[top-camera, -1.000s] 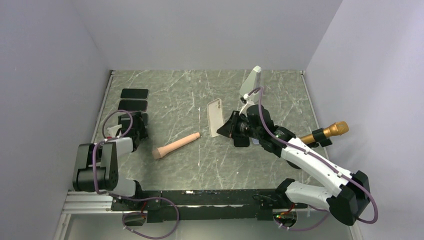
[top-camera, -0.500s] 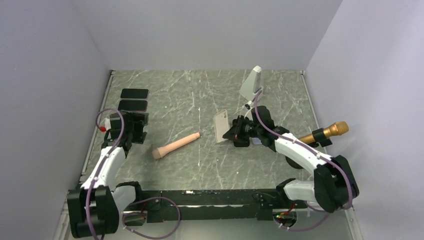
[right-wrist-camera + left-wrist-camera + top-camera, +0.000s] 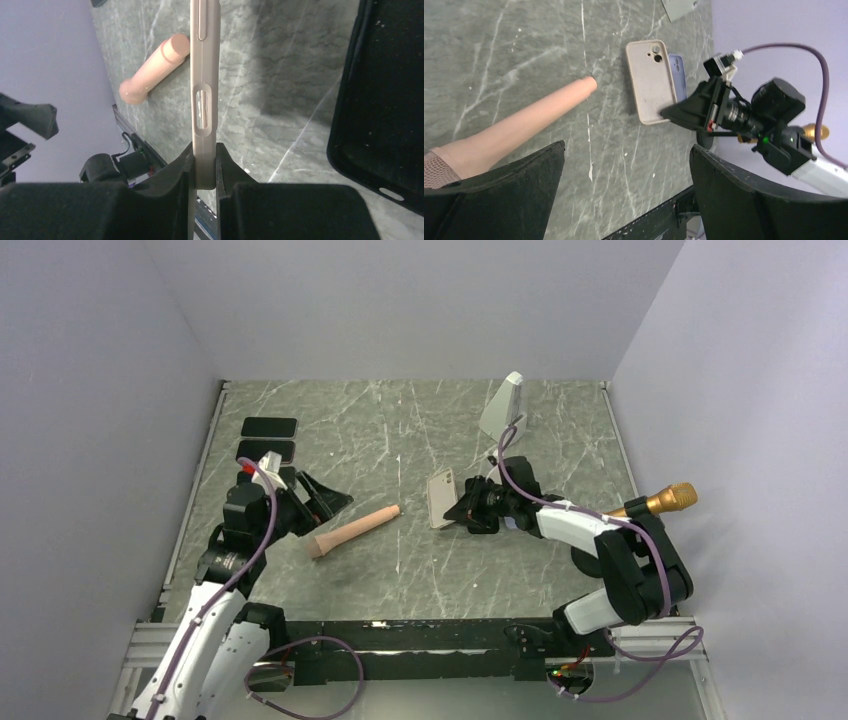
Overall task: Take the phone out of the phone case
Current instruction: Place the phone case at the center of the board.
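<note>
The beige phone case [image 3: 440, 498] is tilted up on its long edge mid-table, pinched at one end by my right gripper [image 3: 466, 508], which is shut on it. The right wrist view shows the case [image 3: 205, 75] edge-on between the right gripper's [image 3: 205, 167] two pads. In the left wrist view the case [image 3: 650, 82] shows its back, and a blue phone [image 3: 678, 75] peeks out just behind it. My left gripper [image 3: 325, 500] is open and empty, hovering left of the case above the peach cylinder; its own view shows it [image 3: 626, 165] wide open.
A peach cylinder [image 3: 355, 530] lies between the arms. Three black phones [image 3: 268, 427] lie at the back left. A grey wedge stand [image 3: 503, 405] is at the back, and a gold microphone [image 3: 655, 503] at the right. A dark flat slab [image 3: 380, 100] fills the right wrist view's right side.
My right gripper has lowered the case from raised to close over the table. My left arm has swung from the black phones toward the centre, with its gripper open.
</note>
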Available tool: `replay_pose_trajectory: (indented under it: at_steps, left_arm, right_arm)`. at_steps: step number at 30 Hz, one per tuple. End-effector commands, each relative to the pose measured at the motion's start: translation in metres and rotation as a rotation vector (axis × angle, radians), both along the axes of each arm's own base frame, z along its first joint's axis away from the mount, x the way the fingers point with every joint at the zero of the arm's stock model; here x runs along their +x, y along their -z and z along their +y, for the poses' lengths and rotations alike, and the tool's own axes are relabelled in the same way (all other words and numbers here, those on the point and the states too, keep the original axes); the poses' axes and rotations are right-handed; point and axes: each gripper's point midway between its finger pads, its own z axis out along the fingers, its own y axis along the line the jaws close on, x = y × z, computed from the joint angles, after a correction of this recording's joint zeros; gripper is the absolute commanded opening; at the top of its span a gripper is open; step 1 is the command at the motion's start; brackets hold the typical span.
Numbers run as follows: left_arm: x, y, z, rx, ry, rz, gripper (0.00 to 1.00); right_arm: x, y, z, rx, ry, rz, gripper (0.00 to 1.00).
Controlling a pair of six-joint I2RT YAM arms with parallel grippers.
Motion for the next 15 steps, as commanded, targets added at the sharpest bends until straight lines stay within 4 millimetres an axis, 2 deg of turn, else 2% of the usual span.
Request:
replay_pose_trajectory:
  at_steps: [1,5,9,11,15]
  left_arm:
    - [-0.015,-0.005,-0.007,0.061,0.098,-0.051,0.97]
    - [-0.018,-0.014,-0.011,0.056,0.128,-0.072,0.97]
    - [-0.017,-0.02,-0.012,0.067,0.139,-0.087,0.98]
    - [-0.016,-0.019,-0.01,0.083,0.132,-0.078,0.98]
    - [-0.013,-0.026,-0.002,0.131,0.095,-0.076,0.99]
  right_arm:
    - [0.014,0.006,0.001,-0.001,0.022,-0.04,0.03]
    - [0.015,0.017,-0.002,-0.031,0.033,-0.034,0.06]
    - [0.016,0.024,-0.01,-0.086,0.051,-0.035,0.15]
    - [0.015,0.026,-0.016,-0.136,0.061,-0.04,0.25]
    - [0.008,0.012,-0.022,-0.211,0.043,-0.077,0.55]
